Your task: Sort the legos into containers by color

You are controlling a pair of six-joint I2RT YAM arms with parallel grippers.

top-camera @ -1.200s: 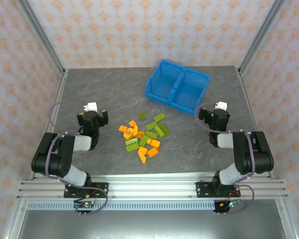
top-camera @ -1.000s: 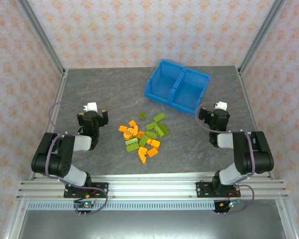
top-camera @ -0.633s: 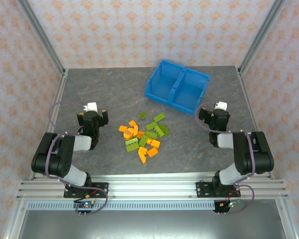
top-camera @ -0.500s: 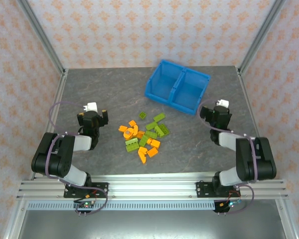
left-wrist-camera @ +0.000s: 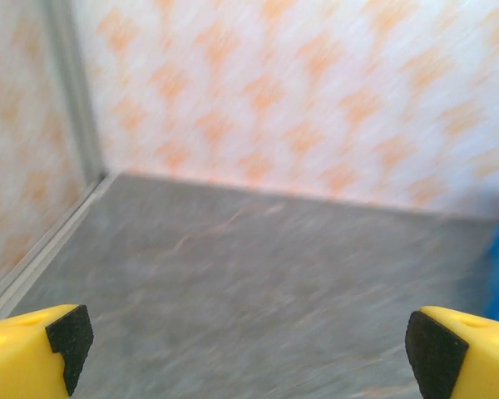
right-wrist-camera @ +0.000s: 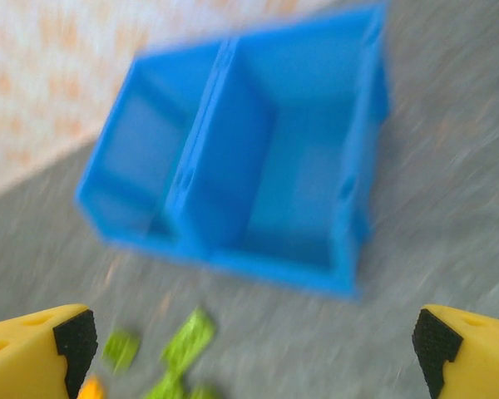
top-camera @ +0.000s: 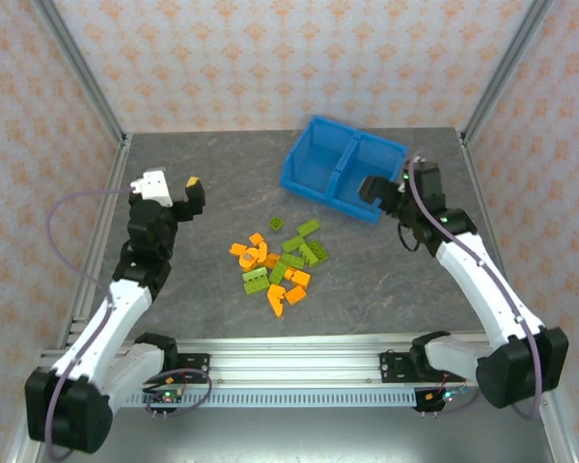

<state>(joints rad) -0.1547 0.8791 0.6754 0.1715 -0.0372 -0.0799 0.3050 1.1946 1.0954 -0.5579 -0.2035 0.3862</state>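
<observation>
Top cam: legos (top-camera: pixel 278 268) piled centre, bin (top-camera: pixel 318 193) empty just behind. My left claw (top-camera: pixel 183 193) & right claw (top-camera: pixel 391 188) both spread wide, holding nothing. Best: drop straight onto one outer lego, pinch singly.

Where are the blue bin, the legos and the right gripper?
blue bin (top-camera: pixel 345 166): top view, central divider wall.
legos (top-camera: pixel 278 262): top view, middle of the pile.
right gripper (right-wrist-camera: pixel 256 339): right wrist view, midway between fingertips.

Grey table (top-camera: pixel 212 174), patterned walls (top-camera: pixel 270 58) (orange motifs)
</observation>
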